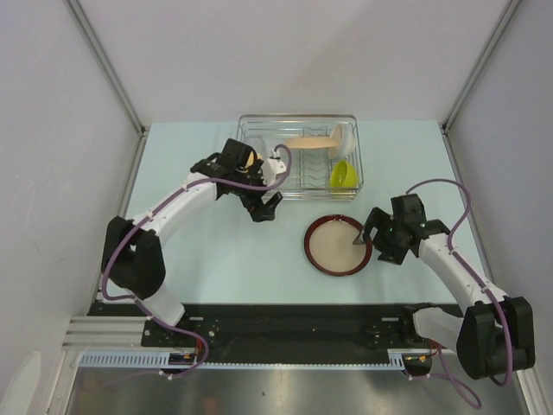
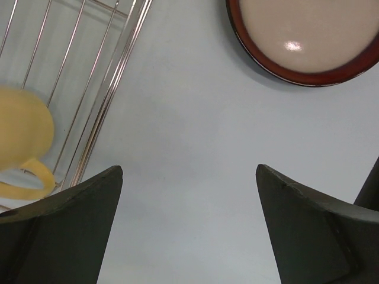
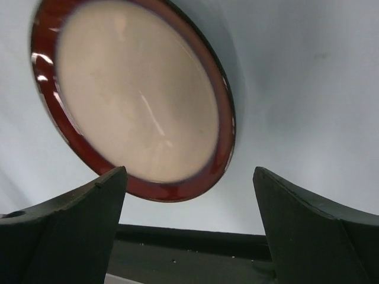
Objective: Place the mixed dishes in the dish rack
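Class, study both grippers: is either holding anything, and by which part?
Nothing is held. The left gripper is open beside the chrome wire dish rack; the right gripper is open by the beige plate with dark-brown rim, not clamping it.

The top external camera looks steeply down from above the near edge of the table, covering it to the far edge. The left wrist camera hangs close over the middle, facing down beside the dish rack. The right wrist camera sits low toward the right edge, angled at the beige plate, which all three views share.
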Motion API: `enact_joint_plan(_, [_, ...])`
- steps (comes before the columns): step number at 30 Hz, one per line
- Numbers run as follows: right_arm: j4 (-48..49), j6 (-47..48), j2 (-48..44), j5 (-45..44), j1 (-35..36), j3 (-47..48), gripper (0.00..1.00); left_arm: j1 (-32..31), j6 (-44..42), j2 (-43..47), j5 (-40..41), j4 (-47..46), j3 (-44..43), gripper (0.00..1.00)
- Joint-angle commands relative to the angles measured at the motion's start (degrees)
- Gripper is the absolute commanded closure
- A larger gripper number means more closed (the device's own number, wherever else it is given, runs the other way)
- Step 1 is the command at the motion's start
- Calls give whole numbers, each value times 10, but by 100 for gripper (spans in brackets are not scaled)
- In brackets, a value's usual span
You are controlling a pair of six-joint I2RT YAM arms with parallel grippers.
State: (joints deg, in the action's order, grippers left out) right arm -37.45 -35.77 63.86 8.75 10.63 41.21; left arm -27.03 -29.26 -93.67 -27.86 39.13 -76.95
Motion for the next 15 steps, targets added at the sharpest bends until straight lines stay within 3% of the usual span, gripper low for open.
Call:
enact_joint_plan(1, [47,-82,-18,25,-3,-60,8,-49,-48,1,45,-29,13,0])
enact_joint_plan(6, [78,-98,-17,19,-12,-94,9,-95,-69,-27,80,-54,27,0])
enact_joint_plan(15, [241,-200,-34,48,-41,-209,12,-136,-93,-98,119,-113,17,0])
